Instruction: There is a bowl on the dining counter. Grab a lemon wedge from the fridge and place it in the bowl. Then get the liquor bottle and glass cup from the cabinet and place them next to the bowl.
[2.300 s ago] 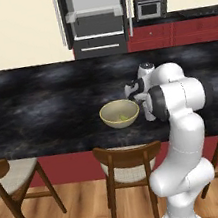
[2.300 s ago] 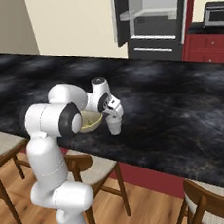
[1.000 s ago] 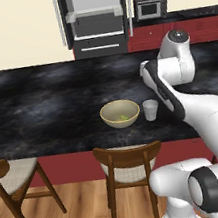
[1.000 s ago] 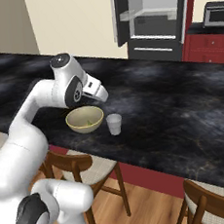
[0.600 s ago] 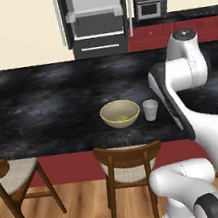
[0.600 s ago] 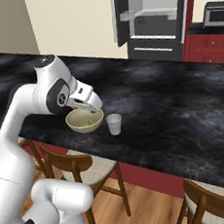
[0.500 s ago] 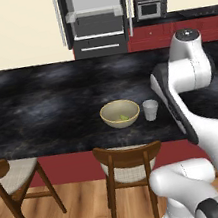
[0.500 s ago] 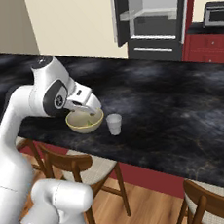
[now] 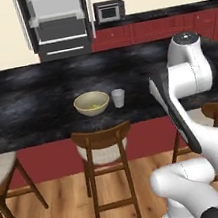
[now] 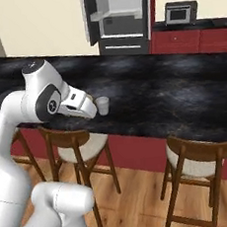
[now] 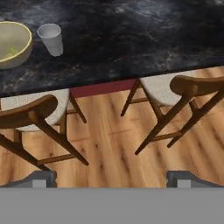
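Cup down, bottle left to fetch

Currently the cup [image 9: 119, 98] is seen standing upright on the dining counter [image 9: 28, 100], just beside the bowl [image 9: 92, 104], not touching it. A small yellow-green lemon wedge [image 9: 95, 106] is seen lying inside the bowl. The gripper [image 11: 111, 177] is spread wide, nothing held; its fingertips [image 11: 40, 178] are seen over the wood floor and stools [image 11: 30, 114], well apart from the cup. The fridge [image 9: 58, 21] stands open at the back. The bottle cannot be located here.

Handling, judged: the bottle is expected to be light, rigid, smooth and top-heavy with its narrow neck, so easily tipped. A grip across the body at mid-height is advised, not the neck or red top. It should be set down upright near the bowl, clear of the cup, which is likely light and easily knocked.
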Robot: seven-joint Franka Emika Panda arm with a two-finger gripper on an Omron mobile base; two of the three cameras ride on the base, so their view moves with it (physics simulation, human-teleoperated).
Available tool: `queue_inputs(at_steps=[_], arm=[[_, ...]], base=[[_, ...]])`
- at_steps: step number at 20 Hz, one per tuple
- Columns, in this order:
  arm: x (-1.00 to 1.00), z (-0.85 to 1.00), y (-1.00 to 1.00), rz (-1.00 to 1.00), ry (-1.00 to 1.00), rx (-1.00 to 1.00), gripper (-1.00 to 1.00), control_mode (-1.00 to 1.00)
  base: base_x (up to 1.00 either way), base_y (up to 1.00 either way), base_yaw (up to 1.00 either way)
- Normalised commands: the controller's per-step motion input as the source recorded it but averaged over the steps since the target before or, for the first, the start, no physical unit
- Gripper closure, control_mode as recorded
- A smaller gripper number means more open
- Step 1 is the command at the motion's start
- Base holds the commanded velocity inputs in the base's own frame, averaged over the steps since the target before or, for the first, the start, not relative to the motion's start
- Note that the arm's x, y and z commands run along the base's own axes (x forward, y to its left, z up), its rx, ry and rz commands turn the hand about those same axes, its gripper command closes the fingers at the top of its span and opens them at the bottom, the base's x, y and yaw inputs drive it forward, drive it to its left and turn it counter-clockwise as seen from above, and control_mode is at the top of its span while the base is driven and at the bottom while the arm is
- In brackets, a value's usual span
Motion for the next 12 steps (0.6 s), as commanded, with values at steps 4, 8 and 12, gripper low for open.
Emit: queue_inputs(at_steps=[4, 8, 12], arm=[[0.00, 0.00, 0.00, 0.00, 0.00, 0.00, -1.00, 1.00], [0.00, 0.00, 0.00, 0.00, 0.00, 0.00, -1.00, 1.00], [0.00, 0.00, 0.00, 0.00, 0.00, 0.00, -1.00, 1.00]], base=[[-0.49, -0.12, -0.81], [-0.20, -0.37, -0.83], [-0.03, -0.67, -0.79]])
